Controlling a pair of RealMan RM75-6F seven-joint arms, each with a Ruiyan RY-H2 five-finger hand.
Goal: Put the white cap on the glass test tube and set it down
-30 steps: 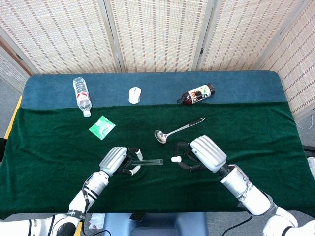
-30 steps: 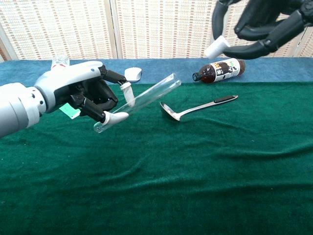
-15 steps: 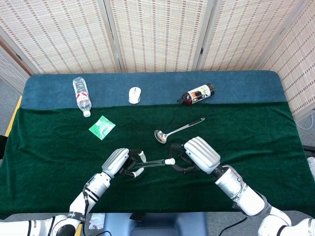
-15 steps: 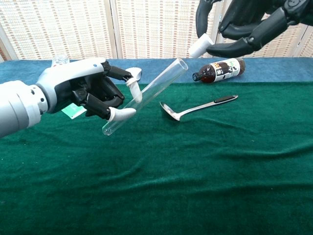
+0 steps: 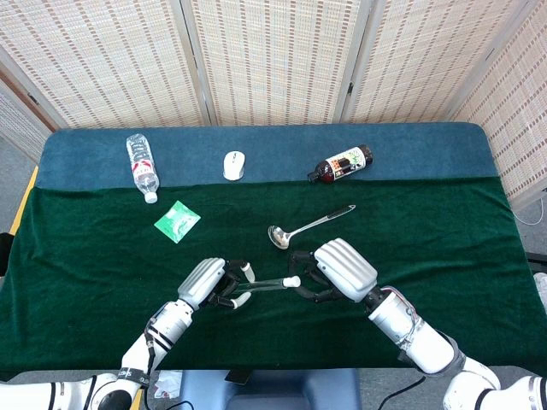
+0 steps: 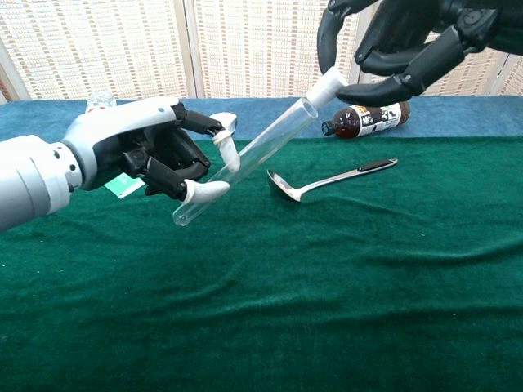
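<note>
Since the earlier frame the right hand [image 6: 400, 45] has carried the white cap [image 6: 329, 82] to the open mouth of the glass tube [image 6: 245, 167]; they now touch. It pinches the cap, while the left hand [image 6: 135, 151] holds the tilted tube above the green cloth [image 6: 327, 286]. Glass is probably light, slippery and fragile, so grip near the middle, gently.

The right hand [image 6: 409, 45] is cropped by the chest view's top edge.

Two bottles [image 5: 143, 166] [image 5: 340, 163], one mouse [image 5: 233, 164], ladle [image 5: 309, 225], packet [image 5: 177, 221], tube [image 6: 245, 162], cap [image 6: 328, 83].
</note>
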